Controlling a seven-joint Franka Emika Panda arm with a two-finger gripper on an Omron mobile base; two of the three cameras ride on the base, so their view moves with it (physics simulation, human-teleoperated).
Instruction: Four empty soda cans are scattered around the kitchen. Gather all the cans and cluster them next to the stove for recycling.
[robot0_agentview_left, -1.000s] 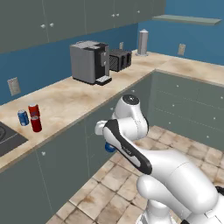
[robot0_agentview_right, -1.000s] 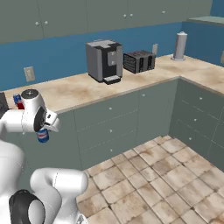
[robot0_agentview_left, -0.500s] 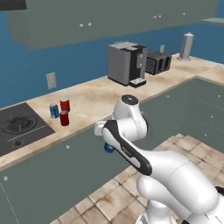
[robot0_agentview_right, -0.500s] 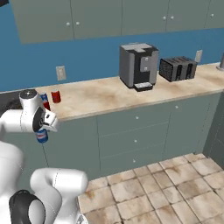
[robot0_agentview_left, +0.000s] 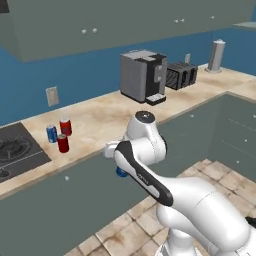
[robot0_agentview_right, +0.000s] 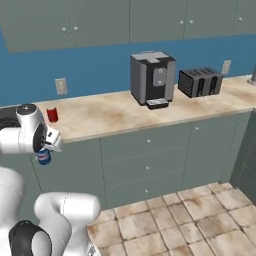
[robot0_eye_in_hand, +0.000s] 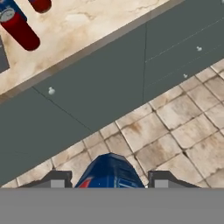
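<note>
Holding: gripper (robot0_eye_in_hand: 109, 181) is clamped on a blue soda can (robot0_eye_in_hand: 110, 171) at the bottom centre of the hand view, a finger tip pressed against each side.
Held can in base views: a bit of blue shows under the hand, left of centre in the left base view (robot0_agentview_left: 121, 173) and at the left edge of the right base view (robot0_agentview_right: 44, 157), in front of the cabinet fronts.
Markings: the held can shows a red patch on blue; no writing can be read.
Cans on counter: three stand close together at middle left of the left base view, one blue (robot0_agentview_left: 51, 133) and two red (robot0_agentview_left: 65, 127) (robot0_agentview_left: 62, 143).
Stove: black cooktop (robot0_agentview_left: 15, 150) at the left edge, just beside the three cans.
Counter (robot0_agentview_left: 110, 120): also carries a coffee machine (robot0_agentview_left: 143, 75) and a toaster (robot0_agentview_left: 180, 75), upper centre.
</note>
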